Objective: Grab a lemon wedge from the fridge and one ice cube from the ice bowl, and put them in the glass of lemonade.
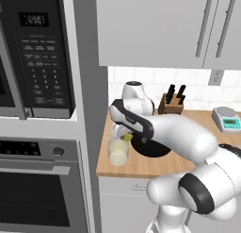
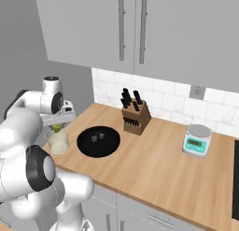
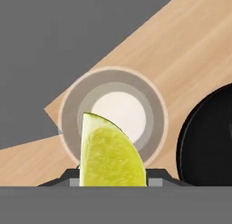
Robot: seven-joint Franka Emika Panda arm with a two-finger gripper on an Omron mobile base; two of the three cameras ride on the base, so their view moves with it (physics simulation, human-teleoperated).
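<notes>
A: While the gripper (image 3: 113, 180) hangs above the glass of lemonade (image 1: 118, 152), list item one.

B: Lemon wedge (image 3: 110, 155), yellow-green, clamped between the jaws at a narrow opening, directly over the glass mouth in the hand view. Judged light, soft-fleshed and slippery at the cut faces; firmest hold is across the rind and flanks, as now.

A: Item two?

B: Glass of lemonade, short clear tumbler, near the counter's (image 2: 154, 155) left end, just beside the ice bowl (image 2: 98, 141). Likely fragile, and easy to tip if knocked.

A: Item three?

B: Ice bowl, wide, black, holding two small cubes (image 2: 96, 138). Probably slick and hard; best gripped on flat opposite faces.

A: Any legible writing?

B: None. Microwave (image 1: 40, 53) display and keypad carry marks too blurred to read; the scale's (image 2: 197, 140) screen likewise.
</notes>
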